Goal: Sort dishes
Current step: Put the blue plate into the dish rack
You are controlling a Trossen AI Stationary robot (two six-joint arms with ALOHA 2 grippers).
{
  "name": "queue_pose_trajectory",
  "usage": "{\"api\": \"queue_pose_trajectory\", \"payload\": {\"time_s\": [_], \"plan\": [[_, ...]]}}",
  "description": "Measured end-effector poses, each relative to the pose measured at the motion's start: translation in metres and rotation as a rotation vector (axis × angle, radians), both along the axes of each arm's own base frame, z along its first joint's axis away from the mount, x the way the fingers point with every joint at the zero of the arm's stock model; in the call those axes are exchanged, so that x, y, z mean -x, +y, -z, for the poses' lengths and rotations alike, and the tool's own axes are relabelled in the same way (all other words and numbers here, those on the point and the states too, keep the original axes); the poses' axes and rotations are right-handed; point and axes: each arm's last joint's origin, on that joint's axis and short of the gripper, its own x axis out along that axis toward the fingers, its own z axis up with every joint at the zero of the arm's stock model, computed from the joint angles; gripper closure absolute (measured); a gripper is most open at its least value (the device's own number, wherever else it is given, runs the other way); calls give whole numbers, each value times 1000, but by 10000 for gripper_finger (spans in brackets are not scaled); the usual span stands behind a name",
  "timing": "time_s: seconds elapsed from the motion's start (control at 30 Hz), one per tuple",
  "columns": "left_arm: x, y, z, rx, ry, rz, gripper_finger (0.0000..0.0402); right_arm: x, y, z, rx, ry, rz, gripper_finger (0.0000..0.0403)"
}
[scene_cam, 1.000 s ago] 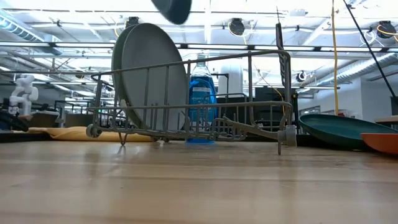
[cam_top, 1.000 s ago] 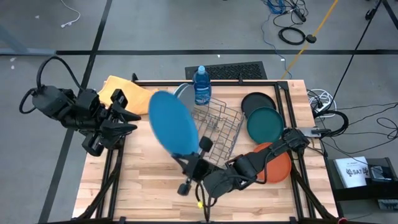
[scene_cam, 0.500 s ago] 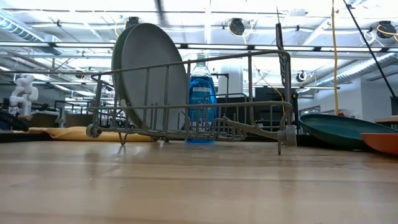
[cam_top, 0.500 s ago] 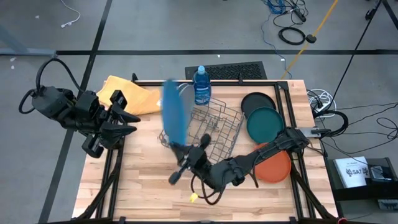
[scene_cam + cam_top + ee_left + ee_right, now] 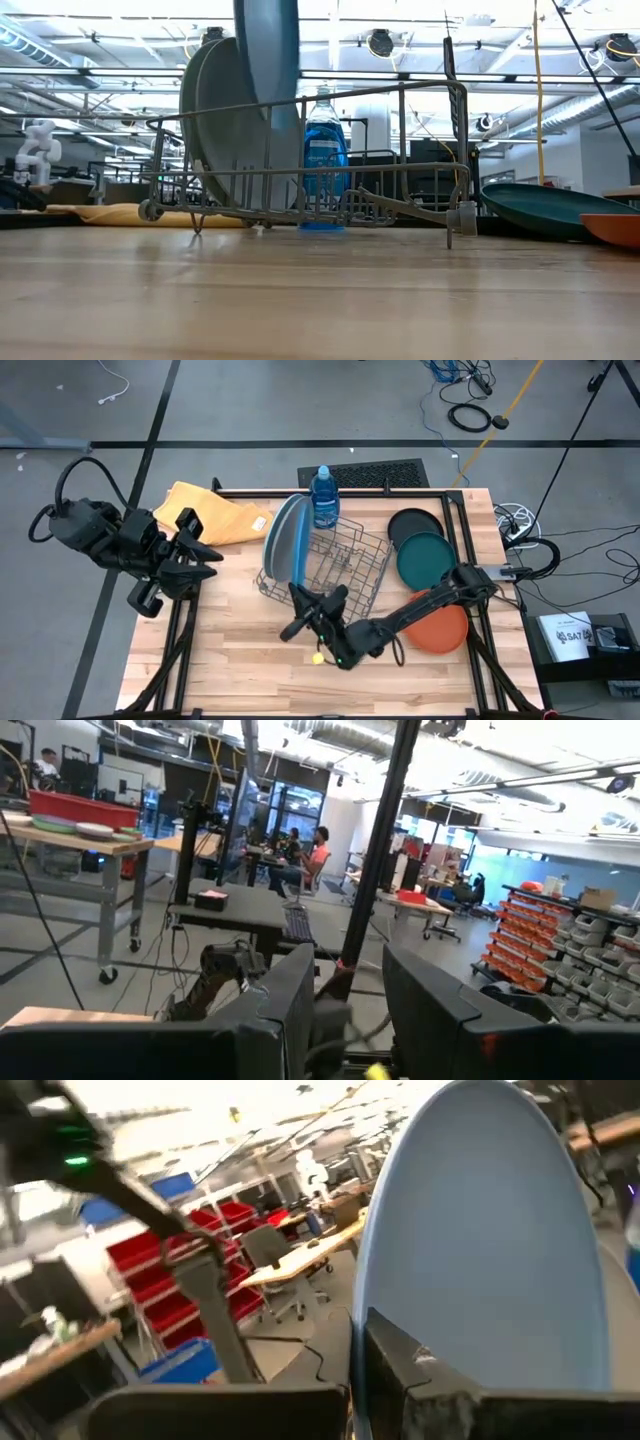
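The blue plate [image 5: 291, 548] stands on edge over the wire rack [image 5: 345, 565], right beside the grey plate [image 5: 281, 520] that leans upright in the rack's left end. In the low view the blue plate [image 5: 268, 60] comes down from above in front of the grey plate [image 5: 235, 130]. My right gripper [image 5: 303, 598] is shut on the blue plate at the rack's near side. My left gripper [image 5: 203, 555] waits open off the table's left edge. The black plate [image 5: 410, 522], teal plate [image 5: 426, 562] and orange plate [image 5: 445, 628] lie flat on the right. My right gripper [image 5: 357, 1380] pinches the blue plate's rim [image 5: 362, 1295] at its near edge, one finger [image 5: 420, 1380] on each face. It comes from the table's right side, slanting up. The plate stands upright beyond the fingers; its bottom does not rest on the rack yet.
A blue bottle [image 5: 323, 497] stands at the rack's far side. A folded yellow cloth [image 5: 215, 515] lies at the far left corner. Bare wood spans the near half of the table [image 5: 230, 660]. A small yellow thing [image 5: 318, 657] lies near my right wrist.
My right gripper rolled and moved a little toward the far-left, turning the blue plate from face-up to on edge. It then lowered the plate toward the rack, next to the grey plate. The gripper stayed shut on the rim throughout.
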Motion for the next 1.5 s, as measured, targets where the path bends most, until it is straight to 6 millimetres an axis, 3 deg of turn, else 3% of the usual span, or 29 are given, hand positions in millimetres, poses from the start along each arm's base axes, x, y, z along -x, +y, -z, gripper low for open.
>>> {"api": "queue_pose_trajectory", "payload": {"time_s": [0.23, 1.0, 1.5], "plan": [[0, 0, 0, 0, 0, 0, 278, -8, -28, 33, -98, -80, 39, 400], [0, 1, 0, 5, 1, -22, 278, -21, -61, 65, -187, -37, 149, 400], [0, 1, 0, 6, 2, -27, 278, -33, -84, 70, -197, 28, -38, 318]]}}
